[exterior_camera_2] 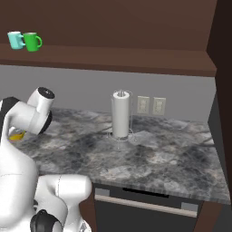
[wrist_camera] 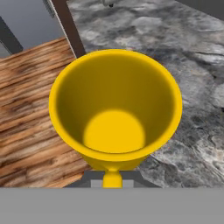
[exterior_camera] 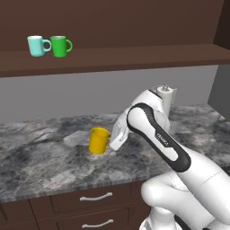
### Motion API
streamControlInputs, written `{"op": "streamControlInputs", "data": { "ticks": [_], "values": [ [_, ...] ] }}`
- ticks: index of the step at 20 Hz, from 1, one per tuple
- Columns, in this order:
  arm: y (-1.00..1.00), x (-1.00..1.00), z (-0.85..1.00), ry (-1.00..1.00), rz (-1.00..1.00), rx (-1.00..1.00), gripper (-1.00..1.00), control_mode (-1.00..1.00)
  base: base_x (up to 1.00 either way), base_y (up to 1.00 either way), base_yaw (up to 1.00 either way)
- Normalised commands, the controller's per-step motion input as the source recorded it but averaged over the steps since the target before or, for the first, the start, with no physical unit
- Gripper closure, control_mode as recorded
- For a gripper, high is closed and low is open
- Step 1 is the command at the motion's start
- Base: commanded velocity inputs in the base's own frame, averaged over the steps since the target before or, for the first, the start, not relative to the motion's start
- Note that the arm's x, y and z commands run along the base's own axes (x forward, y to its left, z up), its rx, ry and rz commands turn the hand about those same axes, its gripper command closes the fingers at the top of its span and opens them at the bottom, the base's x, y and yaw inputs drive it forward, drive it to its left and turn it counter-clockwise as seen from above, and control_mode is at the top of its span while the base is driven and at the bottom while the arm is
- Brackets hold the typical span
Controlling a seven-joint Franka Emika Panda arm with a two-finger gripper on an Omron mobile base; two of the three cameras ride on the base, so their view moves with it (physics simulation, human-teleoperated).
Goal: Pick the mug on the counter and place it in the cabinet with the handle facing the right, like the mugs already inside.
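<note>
Now the mug (exterior_camera: 99,140) hangs mid-frame just above the counter (exterior_camera: 45,152), apparently pinched at its right side by the gripper (exterior_camera: 115,140), while the cabinet (exterior_camera: 112,58) shelf sits well above, upper left.

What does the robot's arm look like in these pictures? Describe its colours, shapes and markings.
The arm is made of glossy white rounded segments with dark black bands at the joints. One black band carries small white lettering, too small to read. A round white cap with a dark centre closes one joint.
</note>
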Motion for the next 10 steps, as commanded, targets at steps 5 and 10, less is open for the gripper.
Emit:
{"op": "streamControlInputs", "data": {
  "ticks": [5,10],
  "values": [
    [0.02,-0.42,0.37,-0.02,0.05,0.0,1.0,-1.0,0.0,0.0,0.0],
    [0.0,-0.3,0.49,0.0,0.01,0.02,1.0,-1.0,0.0,0.0,0.0]
  ]
}}
